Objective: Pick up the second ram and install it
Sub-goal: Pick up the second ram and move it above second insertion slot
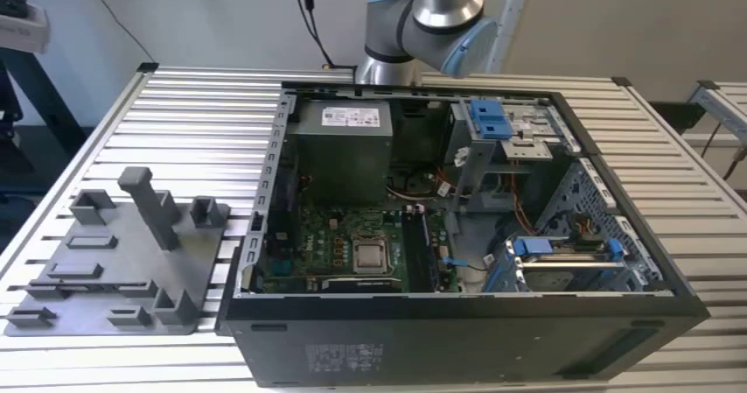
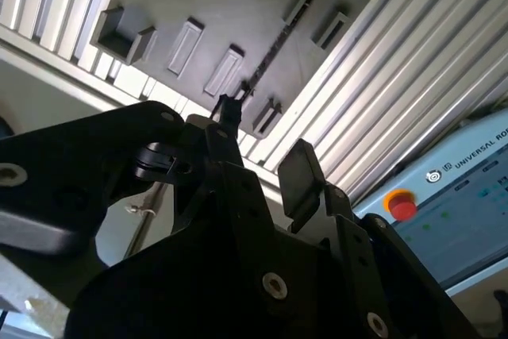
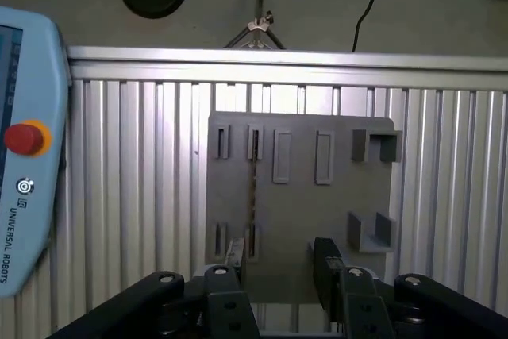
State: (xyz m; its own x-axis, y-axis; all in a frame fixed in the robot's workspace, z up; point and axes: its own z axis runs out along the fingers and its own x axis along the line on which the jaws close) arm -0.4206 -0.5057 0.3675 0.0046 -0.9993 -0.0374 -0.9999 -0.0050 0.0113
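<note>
Black hard gripper (image 3: 279, 263), fingers (image 3: 324, 256) apart, holding nothing. Thin, flat, dark second ram (image 3: 254, 188) stands on edge in slots of smooth grey plastic holder plate (image 3: 302, 212) on ribbed metal table (image 3: 135, 196).

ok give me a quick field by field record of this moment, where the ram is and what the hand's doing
ram: thin dark stick, on edge in a slot pair of the holder plate
holder plate: grey, flat on the slatted table, at the exterior view's left of the open computer case
neighbouring slot pair: holds no stick
hand: open, nothing between its fingers, above the plate, apart from the ram
task state: ram not yet picked up
</note>
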